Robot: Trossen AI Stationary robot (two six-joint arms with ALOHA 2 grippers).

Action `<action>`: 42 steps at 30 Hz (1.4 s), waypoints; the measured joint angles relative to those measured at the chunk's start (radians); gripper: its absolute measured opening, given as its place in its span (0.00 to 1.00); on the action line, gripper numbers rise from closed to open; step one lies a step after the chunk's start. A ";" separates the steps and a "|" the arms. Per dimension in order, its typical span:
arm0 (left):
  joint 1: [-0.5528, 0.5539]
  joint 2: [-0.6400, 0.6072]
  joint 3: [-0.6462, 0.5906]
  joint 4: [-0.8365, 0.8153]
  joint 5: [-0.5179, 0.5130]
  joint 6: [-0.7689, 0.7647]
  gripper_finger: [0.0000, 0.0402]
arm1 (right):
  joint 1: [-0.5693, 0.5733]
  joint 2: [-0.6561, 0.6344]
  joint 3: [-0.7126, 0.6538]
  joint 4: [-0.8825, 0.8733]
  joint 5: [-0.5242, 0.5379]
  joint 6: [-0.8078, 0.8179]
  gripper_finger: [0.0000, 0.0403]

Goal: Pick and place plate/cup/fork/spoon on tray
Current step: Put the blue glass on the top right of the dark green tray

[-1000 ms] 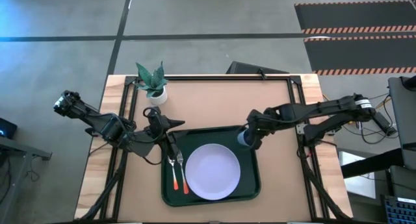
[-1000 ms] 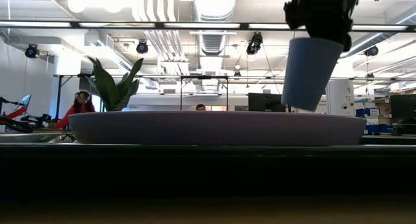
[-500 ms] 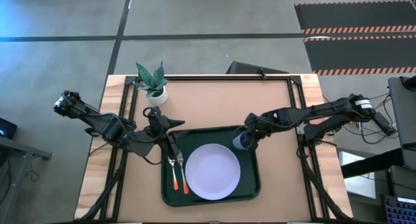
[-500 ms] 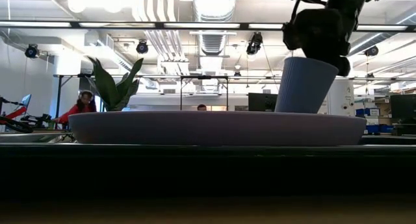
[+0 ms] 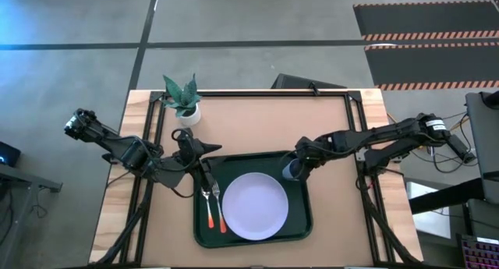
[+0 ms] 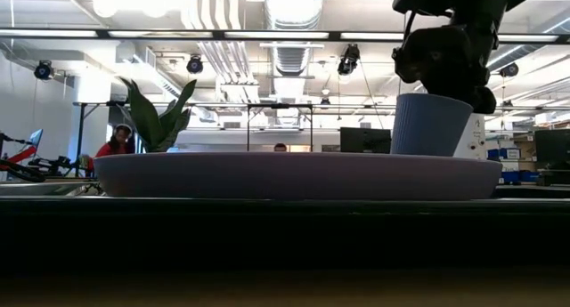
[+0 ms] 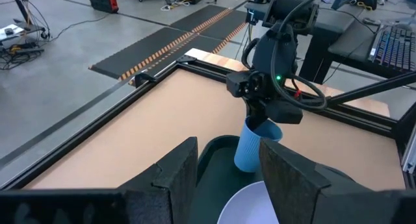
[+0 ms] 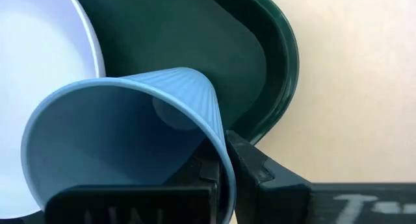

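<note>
Pinching the cup (image 8: pixel 123 133) by its rim in my right gripper (image 5: pixel 297 166), over the tray (image 5: pixel 300 222) at the plate's (image 5: pixel 255 206) two o'clock. It looks light and thin-walled, so a gentle rim hold is best. Ribbed pale blue, tapering downward. My left gripper (image 7: pixel 227 178) waits part open at ten o'clock.

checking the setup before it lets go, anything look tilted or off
Only the cup: it leans in the right gripper, pinched by its rim above the tray's far right corner. Plate, fork and spoon lie flat.
</note>
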State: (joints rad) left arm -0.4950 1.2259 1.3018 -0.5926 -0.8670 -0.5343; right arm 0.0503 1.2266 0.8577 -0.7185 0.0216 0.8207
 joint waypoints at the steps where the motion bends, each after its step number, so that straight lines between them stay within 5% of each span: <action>1: 0.000 0.000 0.000 0.000 0.000 0.000 0.37 | 0.000 0.001 0.000 0.001 0.000 0.003 0.02; 30: 0.000 0.000 0.000 0.000 0.000 0.000 0.37 | -0.014 0.101 0.010 0.056 -0.044 0.011 0.02; 42: 0.000 0.000 0.000 0.000 0.000 0.000 0.37 | -0.063 0.097 0.215 -0.277 -0.056 -0.010 0.02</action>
State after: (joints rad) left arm -0.4950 1.2259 1.3018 -0.5930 -0.8669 -0.5343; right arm -0.0129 1.3234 1.0725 -0.9955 -0.0340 0.8111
